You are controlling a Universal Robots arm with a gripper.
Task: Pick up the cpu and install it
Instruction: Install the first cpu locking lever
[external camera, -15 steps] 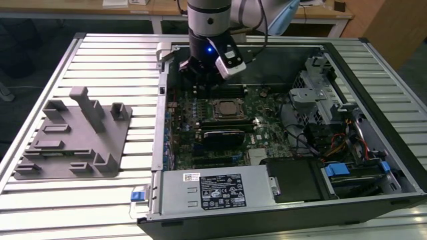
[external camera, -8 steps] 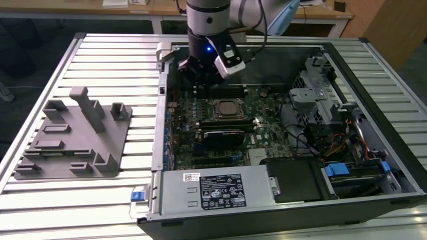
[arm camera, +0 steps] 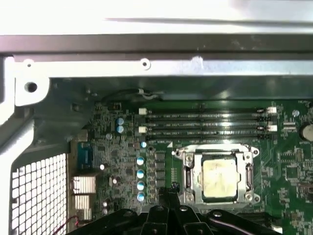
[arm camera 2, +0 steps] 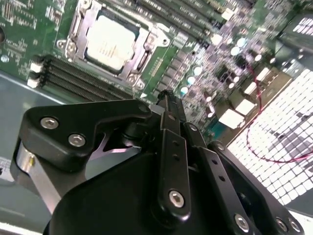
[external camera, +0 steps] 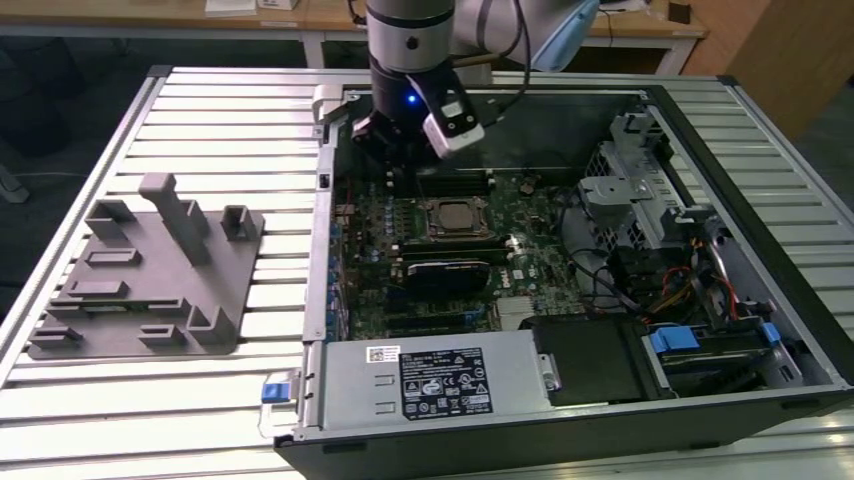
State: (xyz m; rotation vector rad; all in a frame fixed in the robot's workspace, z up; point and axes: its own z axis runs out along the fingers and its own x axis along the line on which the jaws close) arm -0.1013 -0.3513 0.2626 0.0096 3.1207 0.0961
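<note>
Silver cpu (external camera: 447,213) seated in socket (external camera: 416,226), exterior view centre | closed empty hand (external camera: 391,165) near, upper left of it

a slatted metal table (external camera: 227,130) carries a grey plastic fixture tray (external camera: 134,290) and, just beside it, an open computer case (external camera: 534,445).

PSU label (external camera: 438,382): txt illegible

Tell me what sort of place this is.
Probably a robotics lab or test workshop for computer assembly: an open computer case lies on a slatted metal table, a grey fixture tray beside it, and wooden desks stand behind.
</note>
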